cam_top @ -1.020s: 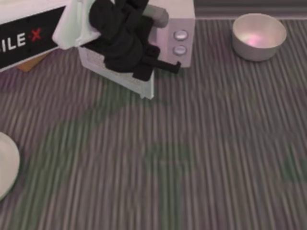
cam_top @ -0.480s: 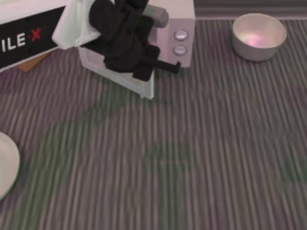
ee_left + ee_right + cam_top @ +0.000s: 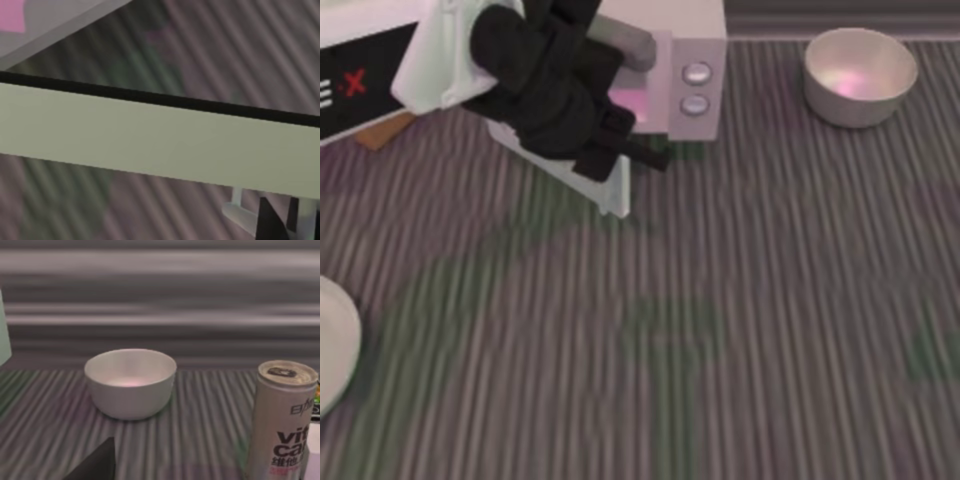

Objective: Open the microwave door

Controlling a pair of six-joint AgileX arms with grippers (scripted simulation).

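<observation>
The white microwave (image 3: 695, 40) stands at the table's back, its two grey knobs (image 3: 697, 72) facing front. Its door (image 3: 617, 190) stands swung out to the left, and the pink interior (image 3: 635, 100) shows in the gap. My left gripper (image 3: 640, 150) is at the door's free edge, shut on the door handle. In the left wrist view the door's pale edge (image 3: 150, 135) crosses the frame, with the grey handle (image 3: 240, 215) beside a dark finger (image 3: 267, 225). My right arm is out of the top view; a dark part of its gripper (image 3: 97, 465) shows low in its wrist view.
A white bowl (image 3: 860, 75) sits right of the microwave, also seen as the bowl (image 3: 130, 382) in the right wrist view. A drink can (image 3: 282, 420) stands close to the right gripper. A white plate (image 3: 335, 340) lies at the left edge.
My left arm has pulled left and slightly toward the front with the handle. The door has swung wider, and the pink interior now shows.
</observation>
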